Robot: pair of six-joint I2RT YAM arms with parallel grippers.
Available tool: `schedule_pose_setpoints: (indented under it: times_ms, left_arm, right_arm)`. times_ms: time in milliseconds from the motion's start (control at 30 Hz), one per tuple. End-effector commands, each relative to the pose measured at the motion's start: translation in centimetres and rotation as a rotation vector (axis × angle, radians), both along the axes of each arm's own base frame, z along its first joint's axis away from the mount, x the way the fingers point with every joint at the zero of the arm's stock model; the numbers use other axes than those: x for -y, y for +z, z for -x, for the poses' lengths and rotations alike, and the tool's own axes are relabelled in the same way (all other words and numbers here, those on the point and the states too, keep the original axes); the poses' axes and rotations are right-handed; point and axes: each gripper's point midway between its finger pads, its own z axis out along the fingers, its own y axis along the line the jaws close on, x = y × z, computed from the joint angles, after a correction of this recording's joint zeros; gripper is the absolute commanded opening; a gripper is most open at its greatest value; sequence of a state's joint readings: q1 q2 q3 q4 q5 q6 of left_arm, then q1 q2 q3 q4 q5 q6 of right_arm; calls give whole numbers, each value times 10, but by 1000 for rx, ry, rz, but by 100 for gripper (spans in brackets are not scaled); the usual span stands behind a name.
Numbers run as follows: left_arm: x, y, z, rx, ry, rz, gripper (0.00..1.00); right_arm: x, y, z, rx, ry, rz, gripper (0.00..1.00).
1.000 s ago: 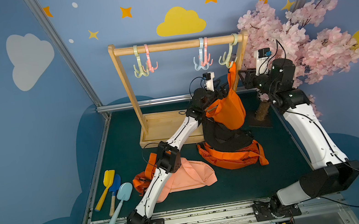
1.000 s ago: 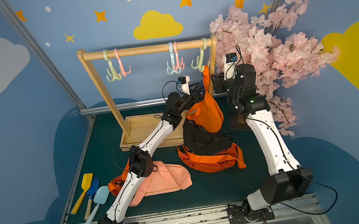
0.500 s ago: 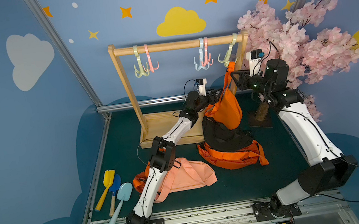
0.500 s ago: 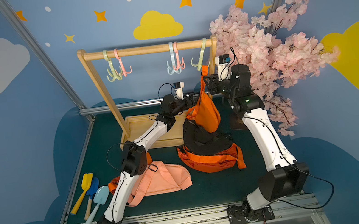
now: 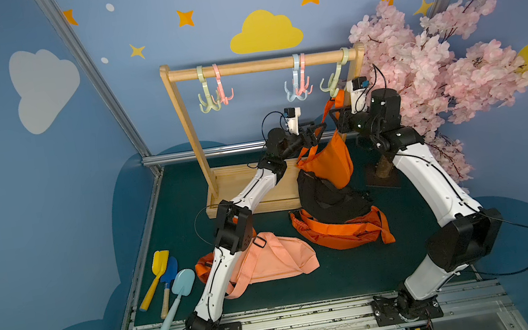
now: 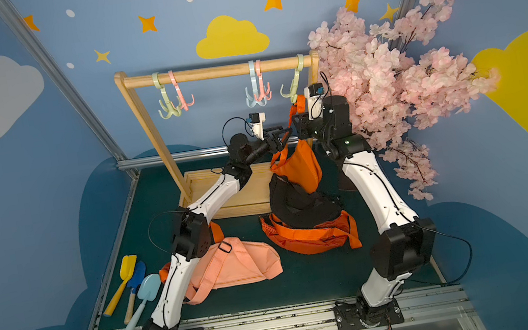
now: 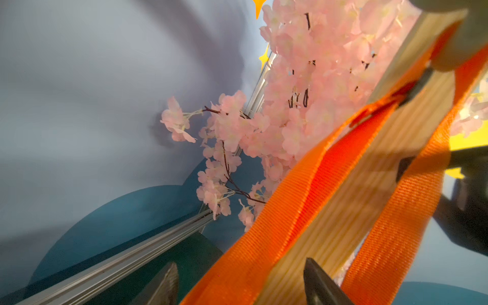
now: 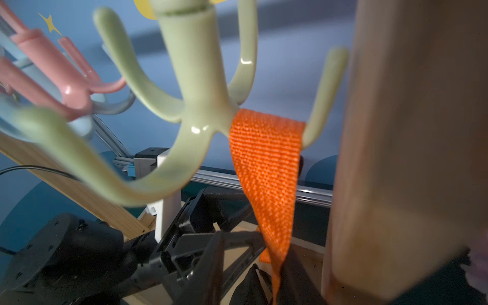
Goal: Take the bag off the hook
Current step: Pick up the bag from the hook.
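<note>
Orange fabric bag | hung by woven orange strap from pale green plastic hook | left pincer spread wide, strap between | right pincer closing on strap

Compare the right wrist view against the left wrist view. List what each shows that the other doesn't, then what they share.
Right wrist only: the orange strap draped over a prong of the green hook, with a pink hook beside it. Left wrist only: the pink blossom branches, and the open left end effector with one run of strap between its fingers. Both: that orange strap and the rack's wooden post.
</note>
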State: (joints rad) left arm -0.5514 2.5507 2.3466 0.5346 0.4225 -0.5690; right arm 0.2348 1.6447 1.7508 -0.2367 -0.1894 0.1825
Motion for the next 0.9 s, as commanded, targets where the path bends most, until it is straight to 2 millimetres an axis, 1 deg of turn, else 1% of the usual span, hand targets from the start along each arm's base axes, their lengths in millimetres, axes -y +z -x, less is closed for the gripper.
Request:
schedule_pose_setpoints:
  times_ms: [0,33,67,167,233,300,367,400,433,467,533,567,600,633,667,733,867]
  left_arm:
    - [-5,35,15,109,-48,40,76]
    - [-4,36,16,119,-59,45,76]
    - [-4,38,17,129,-72,49,76]
    - [1,42,19,146,-102,50,76]
    - [3,42,15,145,-100,48,72]
    - [4,43,12,147,-91,54,63]
    - [4,46,9,153,-77,71,49]
    - [5,46,8,153,-67,78,43]
    - [6,48,8,157,-56,84,40]
    - [8,48,8,161,-48,85,39]
    - [12,49,10,173,-33,89,41]
    - [14,49,11,176,-30,91,46]
    - [17,50,13,179,-33,95,57]
    - [19,53,17,188,-40,104,66]
    - [19,57,19,193,-46,114,68]
    - [19,66,26,208,-64,138,69]
    - [9,94,37,231,-98,181,69]
  right_arm:
    - [3,12,-7,33,-39,-3,10]
    - [3,13,-7,34,-42,-4,3]
    - [4,15,-6,38,-45,-4,0]
    - [4,20,-3,54,-48,-7,0]
    - [3,26,1,65,-36,-8,0]
    - [2,32,6,74,-27,-7,0]
    - [2,41,12,87,-26,-2,0]
    - [3,44,13,90,-28,2,0]
    - [4,48,16,89,-33,10,0]
    - [5,54,18,94,-38,16,0]
    - [8,67,22,109,-49,33,0]
    - [8,73,24,119,-53,44,0]
    - [8,81,28,134,-57,60,0]
    - [7,88,32,148,-59,76,0]
    - [6,95,35,161,-59,89,0]
    - [5,106,43,183,-56,108,0]
    - [2,126,58,222,-44,141,0]
